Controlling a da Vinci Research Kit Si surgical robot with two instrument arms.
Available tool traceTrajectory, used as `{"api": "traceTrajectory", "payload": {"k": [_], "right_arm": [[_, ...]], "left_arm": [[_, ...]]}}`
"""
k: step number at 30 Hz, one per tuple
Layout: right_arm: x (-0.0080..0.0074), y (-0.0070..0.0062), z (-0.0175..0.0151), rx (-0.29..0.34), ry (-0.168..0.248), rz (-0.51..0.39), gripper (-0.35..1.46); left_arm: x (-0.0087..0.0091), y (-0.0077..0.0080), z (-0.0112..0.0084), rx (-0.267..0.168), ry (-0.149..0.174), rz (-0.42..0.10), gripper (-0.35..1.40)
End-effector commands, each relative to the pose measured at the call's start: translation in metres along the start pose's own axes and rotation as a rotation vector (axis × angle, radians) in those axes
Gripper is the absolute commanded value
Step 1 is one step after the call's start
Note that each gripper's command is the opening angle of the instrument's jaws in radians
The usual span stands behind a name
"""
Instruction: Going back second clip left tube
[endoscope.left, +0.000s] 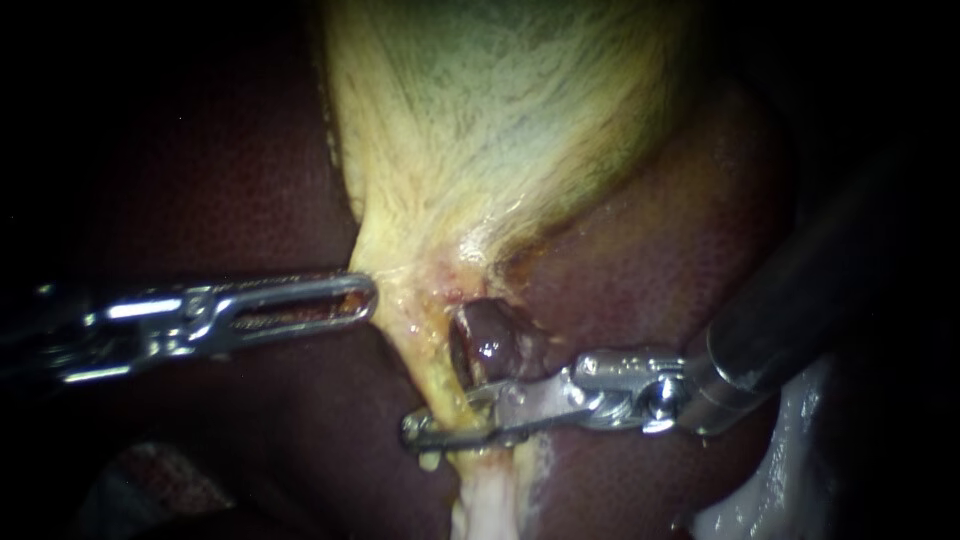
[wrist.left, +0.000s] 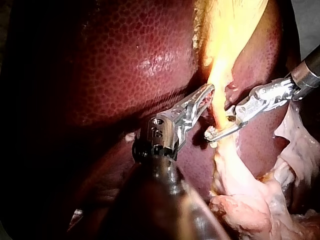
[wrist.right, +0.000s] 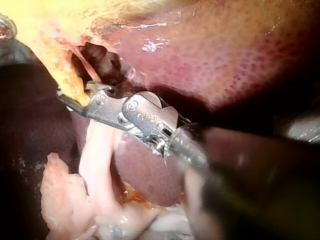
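Note:
The pale yellow gallbladder (endoscope.left: 480, 120) narrows downward into a pale tube (endoscope.left: 485, 500). My right instrument (endoscope.left: 440, 425) reaches across this tube just under the narrowing. Its jaws are open with a small gap, one on each side of the tube. I cannot tell a clip apart from the shiny jaws. The right wrist view shows the same jaws (wrist.right: 75, 95) straddling the tube (wrist.right: 97, 150). My left instrument (endoscope.left: 362, 296) lies level, its slotted jaws shut on the gallbladder's left edge. In the left wrist view its tip (wrist.left: 206, 95) meets the yellow tissue, with my right instrument (wrist.left: 217, 131) just beyond.
Dark red liver (endoscope.left: 200, 180) surrounds the gallbladder on both sides. A dark red lump (endoscope.left: 490, 335) sits in a hollow just above my right instrument's jaws. Pale fatty tissue (wrist.left: 250, 210) hangs below the tube.

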Motion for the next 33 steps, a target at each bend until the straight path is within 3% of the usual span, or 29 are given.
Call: {"api": "traceTrajectory", "payload": {"k": [1, 10, 11, 14, 17, 23, 28, 33], "right_arm": [[0.0000, 0.0000, 0.0000, -0.001, -0.003, 0.002, -0.35], [0.0000, -0.0001, 0.0000, -0.004, -0.005, 0.002, -0.31], [0.0001, -0.0002, 0.0001, 0.001, 0.006, 0.001, -0.12], [0.0001, -0.0003, 0.0002, 0.004, 0.033, -0.002, 0.20], [0.0002, -0.0004, 0.0002, 0.008, 0.044, 0.003, 0.42], [0.0007, -0.0007, -0.0001, 0.005, 0.048, -0.101, 0.53], [0.0012, -0.0007, -0.0005, -0.040, 0.092, -0.157, 0.60], [0.0015, -0.0009, -0.0005, -0.057, 0.099, -0.189, 0.60]], "left_arm": [[0.0000, 0.0000, 0.0000, 0.000, 0.000, 0.000, -0.35], [0.0000, -0.0001, 0.0000, 0.000, 0.000, 0.000, -0.35], [0.0000, -0.0001, 0.0000, 0.000, 0.000, 0.000, -0.35], [0.0000, -0.0001, 0.0000, -0.001, 0.000, 0.000, -0.35], [0.0000, -0.0001, -0.0001, -0.001, 0.000, 0.000, -0.35], [0.0000, -0.0002, -0.0001, -0.001, -0.001, 0.000, -0.35], [0.0000, -0.0002, -0.0001, -0.001, -0.001, 0.000, -0.35], [0.0000, -0.0003, -0.0001, -0.001, -0.001, 0.000, -0.35]]}}
